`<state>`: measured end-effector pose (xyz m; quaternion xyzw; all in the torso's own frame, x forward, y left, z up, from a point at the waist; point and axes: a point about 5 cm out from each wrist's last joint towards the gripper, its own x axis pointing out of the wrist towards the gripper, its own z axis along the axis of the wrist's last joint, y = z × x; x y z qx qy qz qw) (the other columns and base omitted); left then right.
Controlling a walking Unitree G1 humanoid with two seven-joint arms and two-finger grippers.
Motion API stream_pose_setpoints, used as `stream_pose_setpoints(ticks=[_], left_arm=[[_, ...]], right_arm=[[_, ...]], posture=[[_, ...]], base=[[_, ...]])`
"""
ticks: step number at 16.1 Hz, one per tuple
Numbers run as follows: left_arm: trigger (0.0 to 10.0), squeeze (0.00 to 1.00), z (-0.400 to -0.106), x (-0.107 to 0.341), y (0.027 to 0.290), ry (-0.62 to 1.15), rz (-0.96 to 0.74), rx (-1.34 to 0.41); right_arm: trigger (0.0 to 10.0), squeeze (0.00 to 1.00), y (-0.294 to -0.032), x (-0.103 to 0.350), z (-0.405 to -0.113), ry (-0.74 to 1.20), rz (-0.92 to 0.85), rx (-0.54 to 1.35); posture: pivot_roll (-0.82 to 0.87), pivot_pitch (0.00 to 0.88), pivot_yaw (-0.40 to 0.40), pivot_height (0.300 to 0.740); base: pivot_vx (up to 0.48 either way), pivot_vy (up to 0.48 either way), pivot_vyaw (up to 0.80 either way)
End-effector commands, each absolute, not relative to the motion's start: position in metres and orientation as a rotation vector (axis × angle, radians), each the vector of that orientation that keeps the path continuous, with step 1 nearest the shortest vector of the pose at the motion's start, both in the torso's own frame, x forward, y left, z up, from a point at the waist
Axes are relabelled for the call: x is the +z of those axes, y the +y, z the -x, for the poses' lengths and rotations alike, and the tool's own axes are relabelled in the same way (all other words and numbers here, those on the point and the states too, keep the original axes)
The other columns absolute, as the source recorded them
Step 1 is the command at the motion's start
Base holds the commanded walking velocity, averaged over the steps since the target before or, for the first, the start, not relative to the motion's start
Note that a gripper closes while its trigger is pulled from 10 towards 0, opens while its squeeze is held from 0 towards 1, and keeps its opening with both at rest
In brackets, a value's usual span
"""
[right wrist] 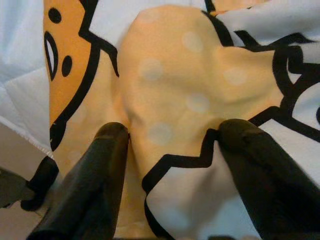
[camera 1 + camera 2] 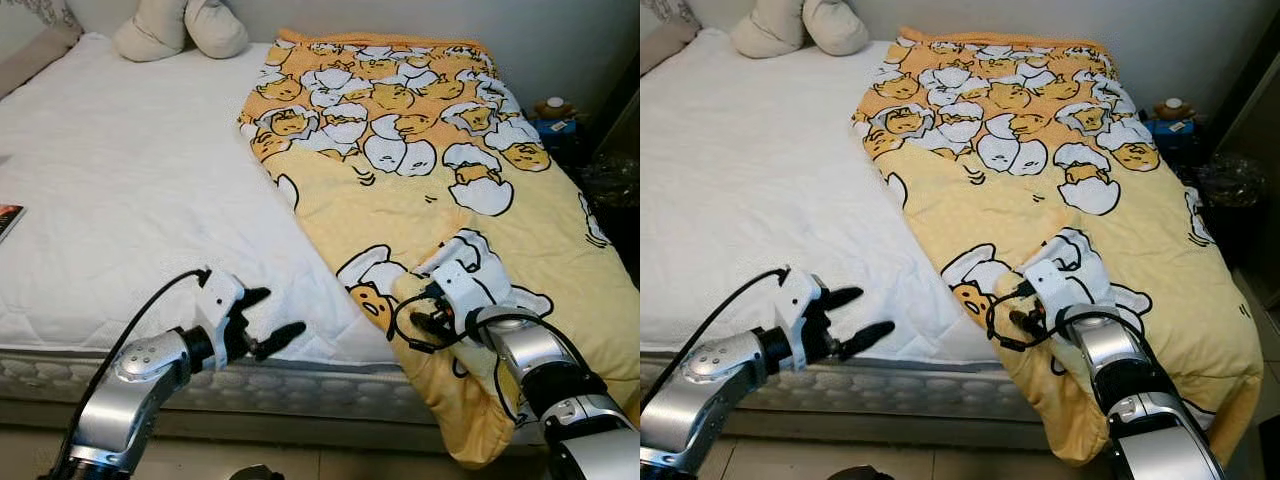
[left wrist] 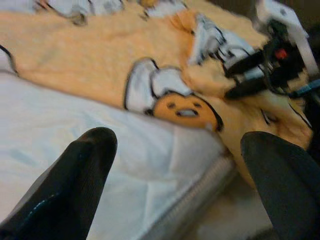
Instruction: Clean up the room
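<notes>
A white mattress (image 2: 120, 200) carried a yellow cartoon blanket (image 2: 430, 190) over its right half. My right gripper (image 2: 428, 318) straddled a raised fold, fingers parted; I needed to pinch deep. Left gripper (image 2: 265, 320) hovered open.

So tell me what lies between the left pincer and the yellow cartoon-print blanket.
Just bare white quilted mattress. In the left eye view, the left pincer hovers open at the bed's front edge, apart from the yellow cartoon-print blanket.
</notes>
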<state>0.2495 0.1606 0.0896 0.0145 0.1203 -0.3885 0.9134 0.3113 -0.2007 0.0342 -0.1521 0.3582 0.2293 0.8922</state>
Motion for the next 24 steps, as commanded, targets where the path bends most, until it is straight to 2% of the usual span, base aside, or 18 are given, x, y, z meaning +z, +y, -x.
stream_pose_setpoints(ticks=[1, 2, 4, 11, 14, 17, 18, 19, 22, 24], left_arm=[[10.0, 0.0, -0.256, 0.096, 0.163, 0.199, -0.06, -0.752], [10.0, 0.0, -0.259, 0.095, 0.159, 0.196, -0.046, -0.728], [10.0, 0.0, -0.254, 0.092, 0.15, 0.218, -0.043, -0.798], [10.0, 0.0, -0.258, 0.096, 0.161, 0.183, -0.068, -0.776], [10.0, 0.0, -0.263, 0.095, 0.165, 0.17, -0.066, -0.703], [10.0, 0.0, -0.261, 0.093, 0.164, 0.179, -0.07, -0.714], [10.0, 0.0, -0.26, 0.093, 0.164, 0.184, -0.061, -0.717], [10.0, 0.0, -0.258, 0.091, 0.164, 0.195, -0.053, -0.738], [10.0, 0.0, -0.252, 0.089, 0.161, 0.242, -0.056, -0.825], [10.0, 0.0, -0.253, 0.088, 0.157, 0.248, -0.074, -0.87]], right_arm=[[0.0, 0.0, -0.2, 0.042, -0.318, 0.71, 0.314, 0.476], [0.0, 0.0, -0.201, 0.042, -0.319, 0.699, 0.322, 0.459], [0.0, 0.0, -0.201, 0.046, -0.321, 0.675, 0.298, 0.459], [0.0, 0.0, -0.205, 0.053, -0.317, 0.635, 0.275, 0.504], [0.0, 0.0, -0.228, 0.059, -0.317, 0.552, 0.241, 0.354], [0.0, 0.0, -0.222, 0.061, -0.313, 0.521, 0.215, 0.419], [4.1, 0.0, -0.223, 0.063, -0.314, 0.527, 0.225, 0.405], [10.0, 1.0, -0.224, 0.066, -0.318, 0.536, 0.223, 0.392], [10.0, 1.0, -0.22, 0.082, -0.331, 0.549, 0.2, 0.468], [10.0, 1.0, -0.215, 0.098, -0.339, 0.519, 0.251, 0.609]], posture=[[-0.02, 0.0, 0.01, 0.74], [-0.02, 0.0, 0.013, 0.74], [-0.03, 0.0, 0.019, 0.74], [-0.03, 0.0, 0.019, 0.74], [-0.03, 0.0, 0.011, 0.74], [-0.03, 0.0, 0.014, 0.74], [-0.03, 0.0, 0.018, 0.74], [-0.03, 0.0, 0.025, 0.74], [-0.03, 0.0, 0.036, 0.74], [-0.03, 0.0, 0.034, 0.74]], base=[[0.0, 0.0, 0.0], [0.0, 0.0, 0.0], [0.0, 0.0, 0.0], [0.0, 0.0, 0.0], [0.0, 0.0, 0.0], [0.0, 0.0, 0.0], [0.0, 0.0, 0.0], [0.0, 0.0, 0.0], [0.0, 0.0, 0.0], [0.0, 0.0, 0.0]])
